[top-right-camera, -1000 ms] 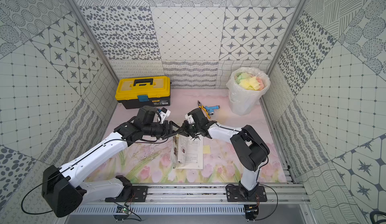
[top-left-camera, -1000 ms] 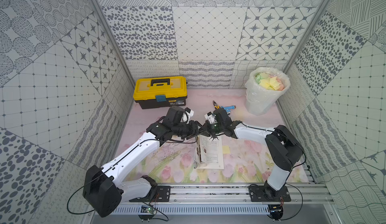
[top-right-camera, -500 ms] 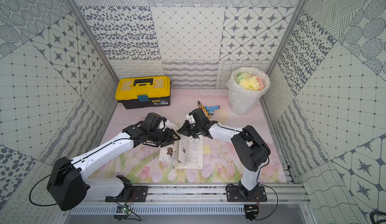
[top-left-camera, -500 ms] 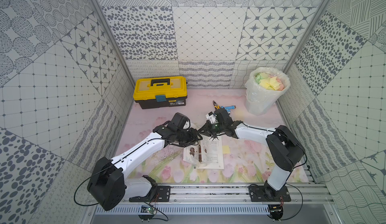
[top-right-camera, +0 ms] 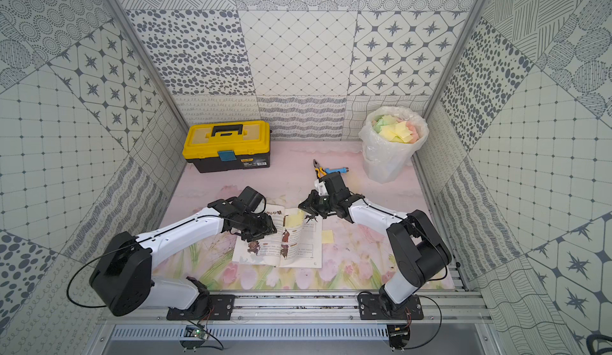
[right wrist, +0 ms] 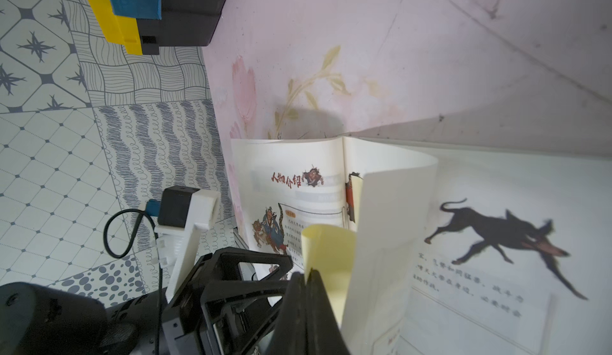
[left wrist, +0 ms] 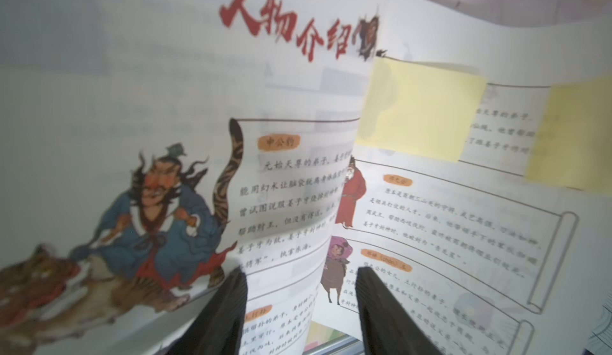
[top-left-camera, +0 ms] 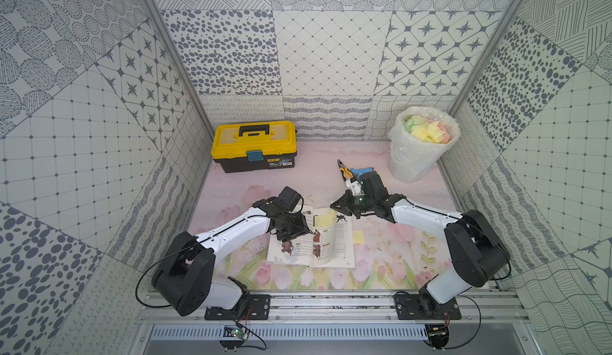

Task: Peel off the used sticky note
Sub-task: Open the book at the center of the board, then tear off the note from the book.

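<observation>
Top view: the note (top-left-camera: 326, 220) sits at the book's (top-left-camera: 334, 254) 12 o'clock, one corner lost under the right gripper (top-left-camera: 335, 206). Left wrist: the left gripper (left wrist: 299, 277) is spread over the open book (left wrist: 298, 187), finger bases cut off. Right wrist: jaws pinch the curled note, its gripped edge hidden.

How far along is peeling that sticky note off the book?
Done: the book lies open, exposing the sticky note. In hand: the right gripper has its jaws shut on the note's curled edge; the left gripper holds nothing, jaws apart. Left: the note still clings to the page; pull it free.
</observation>
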Controlling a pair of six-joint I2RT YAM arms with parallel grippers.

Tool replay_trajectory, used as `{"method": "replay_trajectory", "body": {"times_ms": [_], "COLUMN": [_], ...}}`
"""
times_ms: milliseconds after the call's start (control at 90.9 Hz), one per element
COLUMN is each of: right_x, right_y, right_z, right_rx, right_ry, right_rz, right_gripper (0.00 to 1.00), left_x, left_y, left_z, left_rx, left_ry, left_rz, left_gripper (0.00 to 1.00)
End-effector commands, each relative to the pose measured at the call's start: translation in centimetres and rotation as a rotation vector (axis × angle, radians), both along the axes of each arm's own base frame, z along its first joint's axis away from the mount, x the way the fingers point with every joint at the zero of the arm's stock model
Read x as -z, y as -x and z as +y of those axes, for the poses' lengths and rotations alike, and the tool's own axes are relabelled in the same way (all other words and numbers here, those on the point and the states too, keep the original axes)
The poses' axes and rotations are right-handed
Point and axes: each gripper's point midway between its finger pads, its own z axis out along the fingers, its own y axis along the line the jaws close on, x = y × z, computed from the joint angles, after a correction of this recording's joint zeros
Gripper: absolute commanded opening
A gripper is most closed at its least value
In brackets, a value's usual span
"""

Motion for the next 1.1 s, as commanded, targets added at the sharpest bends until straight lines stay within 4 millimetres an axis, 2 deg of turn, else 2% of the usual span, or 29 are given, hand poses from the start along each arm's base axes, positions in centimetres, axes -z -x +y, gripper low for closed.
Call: {"method": "replay_trajectory", "body": {"times_ms": [0,99,264,528,693,847,957,1089], "right_x": [0.1,0.9,1.9,3.0,3.2,3.3,3.4,3.4], "right_y": [0.2,0.5,0.9,1.0,1.2,1.2,1.1,1.1], "right_z": [-1.3,-2.1,-3.2,-4.8,-4.9,-5.0,-5.0,-5.1], "right_rx": [0.008,0.010,0.023,0.045,0.046,0.046,0.048,0.053], "right_ry": [0.021,0.032,0.049,0.074,0.077,0.079,0.081,0.082], "right_rz": [-0.029,-0.016,0.003,0.017,0.024,0.027,0.029,0.028], "right_gripper": [0.00,0.00,0.00,0.00,0.00,0.00,0.00,0.00], "left_x": [2.4,3.1,3.2,1.3,-1.1,-2.9,-3.0,-2.1], "left_y": [0.0,-0.2,-0.6,-1.9,-2.9,-3.7,-4.5,-4.9], "left_z": [1.7,0.4,-1.7,-3.3,-4.1,-6.0,-7.6,-9.0], "left_rx": [0.012,0.024,0.060,0.083,0.092,0.119,0.143,0.153], "left_ry": [-0.120,-0.083,-0.049,-0.019,0.016,0.106,0.167,0.216], "left_rz": [0.021,0.034,0.024,-0.025,-0.084,-0.118,-0.119,-0.091], "left_gripper": [0.55,0.53,0.51,0.49,0.48,0.48,0.47,0.45]}}
